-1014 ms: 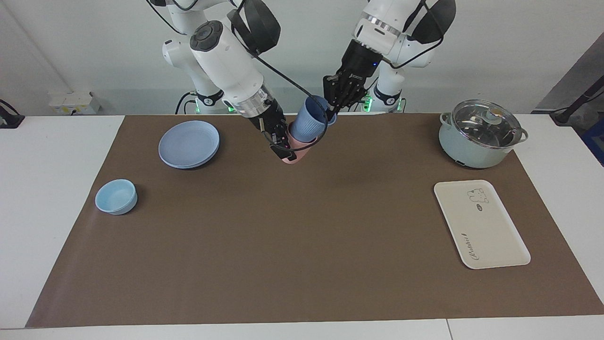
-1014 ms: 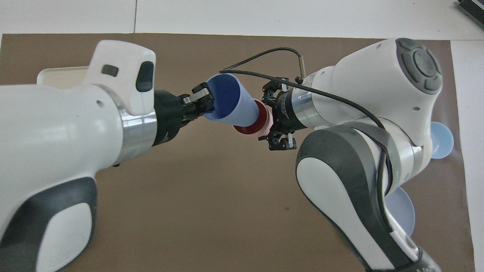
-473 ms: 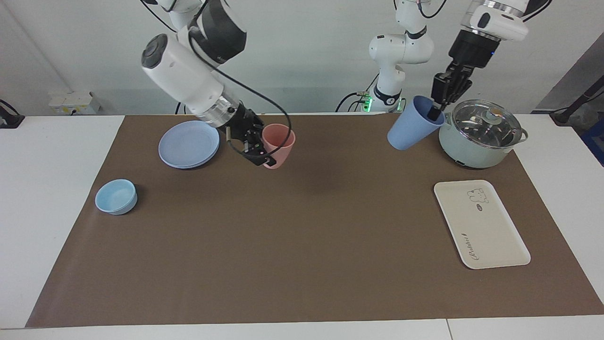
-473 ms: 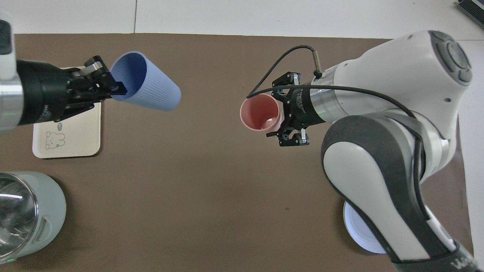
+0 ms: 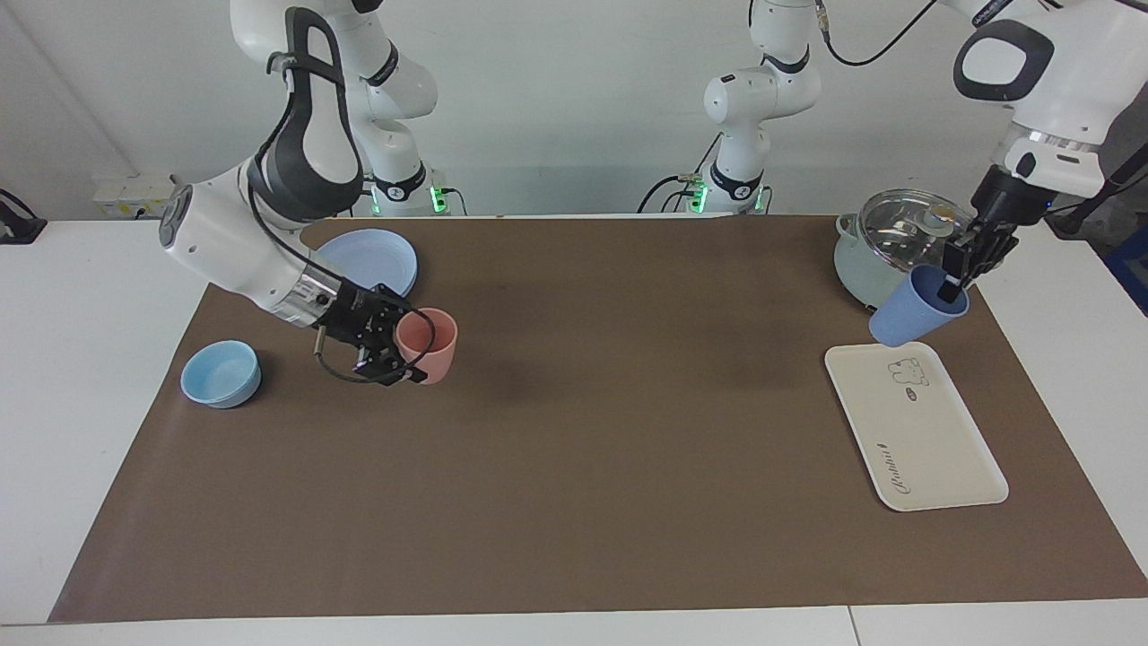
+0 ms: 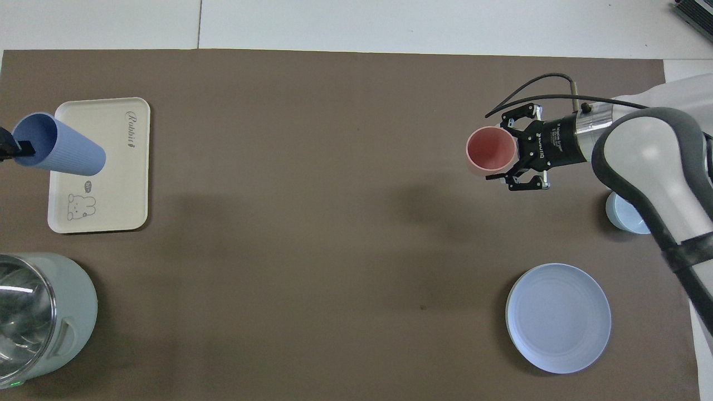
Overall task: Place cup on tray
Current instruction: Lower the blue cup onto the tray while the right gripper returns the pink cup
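The left arm reaches down from high at its own end of the table, its forearm nearly vertical and its wrist bent so that the left gripper points down and slightly inward. Its fingers are pinched on the rim of the periwinkle-blue cup, one finger inside the mouth and one outside. The cup hangs tilted in the air, mouth toward the gripper and base swung toward the table's middle, over the edge of the cream-white tray about midway along the tray's length; it does not touch the tray. In the overhead view the cup overlaps the tray's outer long edge. Just beside the cup, nearer the robots, stands a pale green pot with a glass lid. The right arm bends low over the mat, elbow raised and forearm sloping down toward the table's middle; the right gripper is clamped on the rim of a salmon-pink tumbler, which is upright in the air, well clear of the mat. Near it lie a round blue plate, nearer the robots, and a low light-blue bowl toward the right arm's end.
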